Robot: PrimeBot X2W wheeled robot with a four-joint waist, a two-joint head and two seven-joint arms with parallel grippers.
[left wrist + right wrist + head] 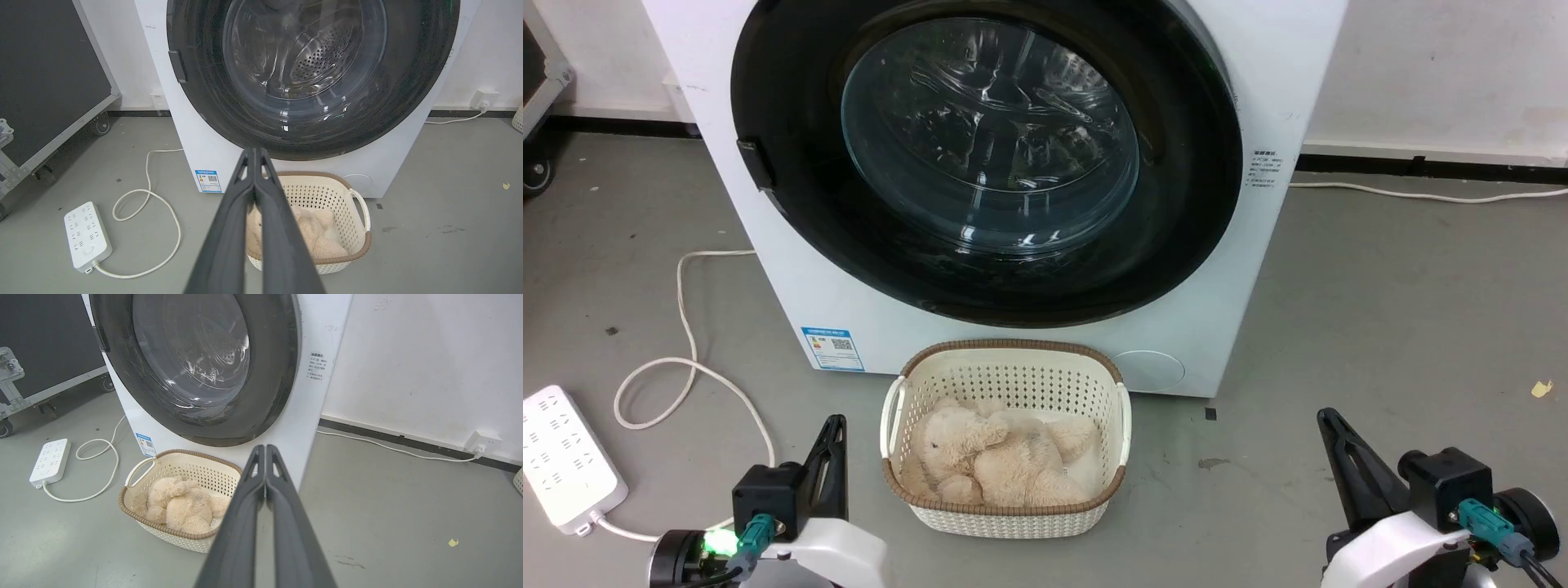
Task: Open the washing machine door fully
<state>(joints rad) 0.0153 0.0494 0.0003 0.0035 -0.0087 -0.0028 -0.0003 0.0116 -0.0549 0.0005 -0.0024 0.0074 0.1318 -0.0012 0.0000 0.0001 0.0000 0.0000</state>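
My left fingers [833,433] are pressed together tip to tip and hold nothing. They are high above the floor [1380,327], to the left of the basket [1005,349]. My right fingers [1331,425] are closed the same way, also with nothing between them, and are well out to the basket's right. Neither pair touches anything.

The washing machine [1258,269] stands straight ahead of me, white and boxy. The washing machine door [784,163] lies shut against its front, and its glossy black rim takes up nearly the whole width. A small dark catch sits on the rim's left edge. Through the bulging glass, in my left wrist view, I can see the perforated steel wall of the drum [318,61]. Reflections keep me from telling whether anything lies inside.

The basket sits on the floor just in front of the machine, under the bottom of the door. It is cream and perforated, with a brown woven rim and a pale handle at each end. In it lies one cream plush toy [988,457], slumped on its side and covering much of the bottom.

A blue label sticker [832,349] is on the machine's lower front, left of the basket. A white power strip [564,457] and its looped cord [686,367] lie on the floor to my far left.
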